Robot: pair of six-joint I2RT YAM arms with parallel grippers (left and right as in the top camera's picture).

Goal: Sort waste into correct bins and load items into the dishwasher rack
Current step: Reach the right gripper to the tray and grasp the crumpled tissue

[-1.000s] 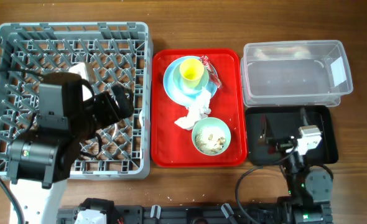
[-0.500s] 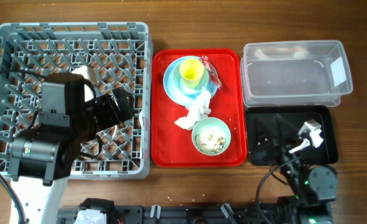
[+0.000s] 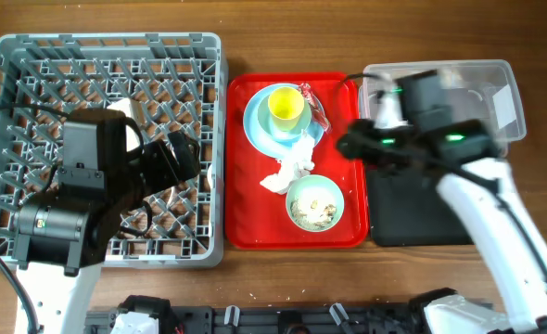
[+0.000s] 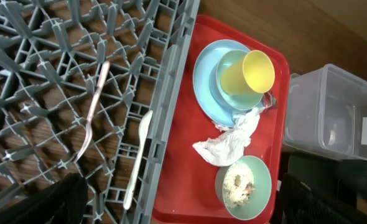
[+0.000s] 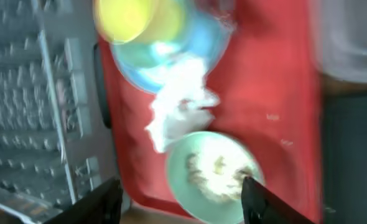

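The grey dishwasher rack (image 3: 107,42) fills the left. In the left wrist view a white fork (image 4: 93,109) lies among its pegs and a second white utensil (image 4: 138,158) lies along its right wall (image 4: 171,93). On the red tray (image 3: 343,232) a yellow cup (image 3: 286,107) stands in a small light blue bowl (image 4: 228,62) on the light blue plate (image 3: 255,125). A crumpled napkin (image 3: 290,167), a red wrapper (image 3: 316,109) and a pale green bowl (image 3: 315,202) holding rice scraps (image 4: 239,183) are there too. My left gripper (image 3: 183,156) is open and empty over the rack. My right gripper (image 3: 352,144) is open and empty above the tray's right edge, behind the green bowl (image 5: 211,177).
The clear tub (image 3: 477,74) stands at the back right, partly covered by my right arm. The black tray (image 3: 413,213) lies in front of it. The right wrist view is motion-blurred. Bare wooden table lies along the back.
My right arm has swung from the front right, over the black tray, up and left to the red tray's right edge. The left arm has hardly moved.
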